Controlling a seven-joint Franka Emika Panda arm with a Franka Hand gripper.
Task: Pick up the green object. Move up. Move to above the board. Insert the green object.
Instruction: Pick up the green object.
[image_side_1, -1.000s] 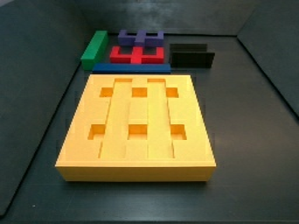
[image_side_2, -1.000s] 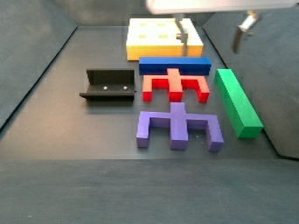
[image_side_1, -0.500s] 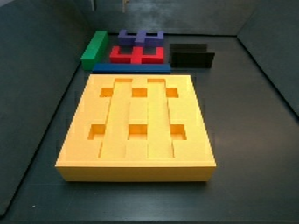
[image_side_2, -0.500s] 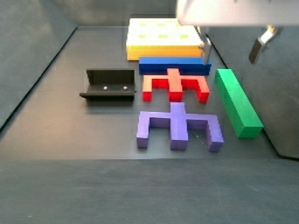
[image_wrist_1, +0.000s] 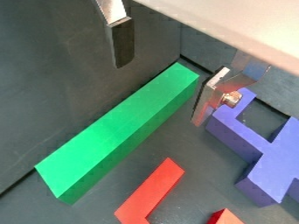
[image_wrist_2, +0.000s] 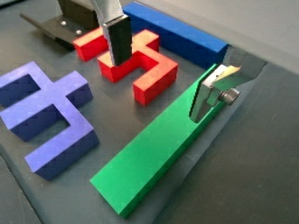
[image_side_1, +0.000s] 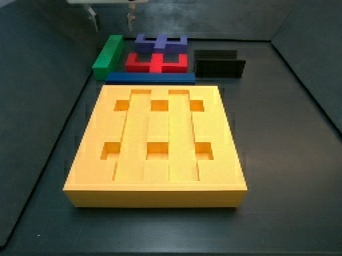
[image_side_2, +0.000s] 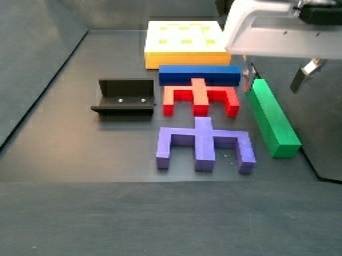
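Note:
The green object (image_side_2: 274, 115) is a long green bar lying flat on the floor by the wall, and it also shows in a side view (image_side_1: 104, 55) and in both wrist views (image_wrist_1: 122, 136) (image_wrist_2: 163, 149). The board (image_side_1: 127, 145) is the big yellow block with square holes, also in a side view (image_side_2: 187, 42). My gripper (image_side_2: 278, 76) is open and empty, hovering above the bar's middle. It also shows in both wrist views (image_wrist_1: 170, 70) (image_wrist_2: 163, 68). One finger (image_wrist_2: 114, 44) hangs by the bar's inner edge, the other finger (image_wrist_2: 211, 92) just beyond the bar's outer edge.
A red notched block (image_side_2: 201, 97), a purple notched block (image_side_2: 203, 143) and a blue block (image_side_2: 201, 75) lie beside the bar. The dark fixture (image_side_2: 123, 97) stands beyond them. Tray walls run close along the bar's outer side.
My gripper has moved from over the board's edge across and down to above the green bar. The jaws stay open. No piece has moved.

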